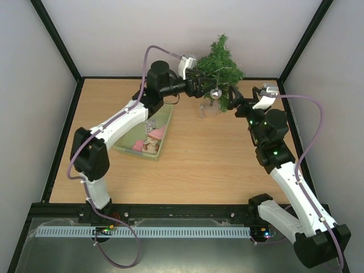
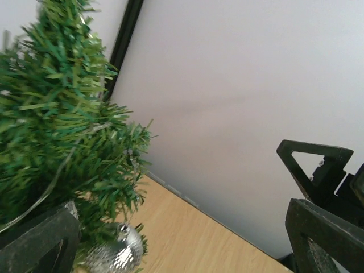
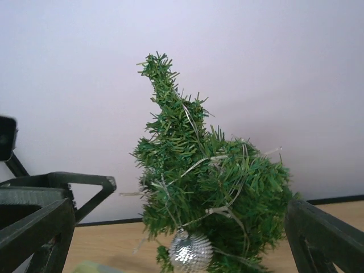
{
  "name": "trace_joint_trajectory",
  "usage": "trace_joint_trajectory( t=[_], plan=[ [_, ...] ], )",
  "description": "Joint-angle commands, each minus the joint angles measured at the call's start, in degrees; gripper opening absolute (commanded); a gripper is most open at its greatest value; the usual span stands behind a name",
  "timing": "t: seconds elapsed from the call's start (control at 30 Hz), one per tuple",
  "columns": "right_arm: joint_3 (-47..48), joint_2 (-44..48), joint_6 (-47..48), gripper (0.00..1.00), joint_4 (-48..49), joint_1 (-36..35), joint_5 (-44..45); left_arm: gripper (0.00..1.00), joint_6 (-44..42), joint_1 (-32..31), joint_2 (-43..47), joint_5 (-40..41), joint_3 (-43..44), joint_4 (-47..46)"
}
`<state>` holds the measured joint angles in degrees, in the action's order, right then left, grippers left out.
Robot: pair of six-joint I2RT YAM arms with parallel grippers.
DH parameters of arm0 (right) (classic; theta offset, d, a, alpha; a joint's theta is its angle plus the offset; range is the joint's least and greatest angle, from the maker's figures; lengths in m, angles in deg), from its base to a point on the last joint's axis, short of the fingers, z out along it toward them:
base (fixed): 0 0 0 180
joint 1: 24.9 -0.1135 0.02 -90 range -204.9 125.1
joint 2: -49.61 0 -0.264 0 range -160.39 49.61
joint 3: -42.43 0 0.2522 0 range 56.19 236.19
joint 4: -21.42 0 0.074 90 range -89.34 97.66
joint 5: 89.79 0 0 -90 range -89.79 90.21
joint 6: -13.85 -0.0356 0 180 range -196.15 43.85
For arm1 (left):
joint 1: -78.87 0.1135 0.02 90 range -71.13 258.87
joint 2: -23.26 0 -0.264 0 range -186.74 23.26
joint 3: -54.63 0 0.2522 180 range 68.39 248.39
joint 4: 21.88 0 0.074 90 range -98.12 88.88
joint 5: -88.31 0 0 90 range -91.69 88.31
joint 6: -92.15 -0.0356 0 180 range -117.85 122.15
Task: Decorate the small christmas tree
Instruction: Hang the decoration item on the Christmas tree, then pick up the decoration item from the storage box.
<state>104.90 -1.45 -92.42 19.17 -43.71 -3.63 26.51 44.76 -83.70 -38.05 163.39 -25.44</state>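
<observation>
The small christmas tree (image 1: 222,63) stands at the back of the table, dark green, with thin silver strands draped over it. A silver glitter ball (image 1: 215,94) hangs from a low branch. My left gripper (image 1: 203,83) is open and empty at the tree's left side; its wrist view shows the tree (image 2: 57,136) and ball (image 2: 116,253) by its left finger (image 2: 37,242). My right gripper (image 1: 238,104) is open and empty just right of the tree's lower part. Its wrist view faces the tree (image 3: 210,182) and ball (image 3: 190,251) between its spread fingers.
A pale green basket (image 1: 164,126) with pink and patterned items lies left of the middle, under the left arm. The grey back wall is close behind the tree. Black frame posts stand at the back corners.
</observation>
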Motion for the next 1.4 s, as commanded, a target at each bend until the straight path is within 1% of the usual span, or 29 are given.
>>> trace_joint_trajectory(
  t=[0.0, 0.1, 0.27, 0.33, 0.43, 0.5, 0.57, 0.6, 0.73, 0.8, 0.87, 0.9, 1.0, 1.17, 1.37],
  plan=[
    [-0.10, 1.99, -9.62, 0.98, -5.19, 0.14, -0.13, 1.00, -3.88, 0.86, 7.60, 6.10, -5.40, 3.92],
    [-0.12, 2.70, -10.73, 0.98, -8.75, 0.16, -2.95, 1.00, -5.55, 1.78, 12.34, 9.86, -9.58, 9.34],
    [-2.00, 4.04, -13.87, 0.98, -14.78, 0.12, -8.45, 1.00, -4.53, 5.02, 19.43, 21.59, -17.03, 19.34],
    [-3.74, 4.52, -14.21, 0.98, -15.96, 0.16, -9.76, 1.00, -6.04, 6.71, 20.66, 24.97, -18.72, 25.10],
    [-6.26, 6.32, -14.63, 0.98, -16.56, 0.15, -8.76, 1.00, -10.69, 8.86, 20.28, 31.42, -19.30, 34.31],
    [-7.41, 7.48, -13.78, 0.98, -16.18, 0.16, -8.57, 0.98, -12.21, 10.95, 18.66, 31.96, -18.18, 40.31],
    [-7.43, 8.05, -13.16, 0.98, -15.56, 0.12, -8.47, 0.92, -12.62, 13.04, 16.63, 30.20, -16.83, 44.91],
    [-6.91, 8.09, -13.09, 0.98, -15.60, 0.09, -8.59, 0.88, -12.48, 13.81, 15.80, 29.76, -16.61, 46.18],
    [-5.10, 7.54, -13.86, 0.99, -15.71, 0.11, -10.52, 0.71, -11.76, 16.19, 13.33, 27.09, -17.91, 46.18],
    [-5.22, 7.75, -14.53, 1.00, -15.20, 0.11, -11.17, 0.65, -10.89, 17.72, 11.02, 25.13, -19.41, 45.53],
    [-5.52, 7.99, -14.66, 0.99, -14.52, 0.13, -12.31, 0.57, -9.11, 19.95, 9.39, 20.73, -22.60, 42.01],
    [-5.63, 8.11, -14.66, 0.98, -14.35, 0.09, -12.68, 0.55, -8.21, 20.47, 8.68, 18.73, -24.12, 40.35],
    [-5.96, 8.46, -14.52, 0.97, -14.45, 0.04, -12.62, 0.54, -6.94, 20.75, 6.67, 17.34, -27.25, 37.44],
    [-6.00, 8.88, -14.40, 0.97, -15.10, 0.09, -11.81, 0.52, -6.80, 20.76, 2.16, 16.09, -28.11, 36.38],
    [-6.04, 8.71, -14.75, 0.96, -15.05, 0.09, -11.82, 0.50, -5.68, 20.81, 1.10, 11.19, -30.26, 31.56]
  ],
)
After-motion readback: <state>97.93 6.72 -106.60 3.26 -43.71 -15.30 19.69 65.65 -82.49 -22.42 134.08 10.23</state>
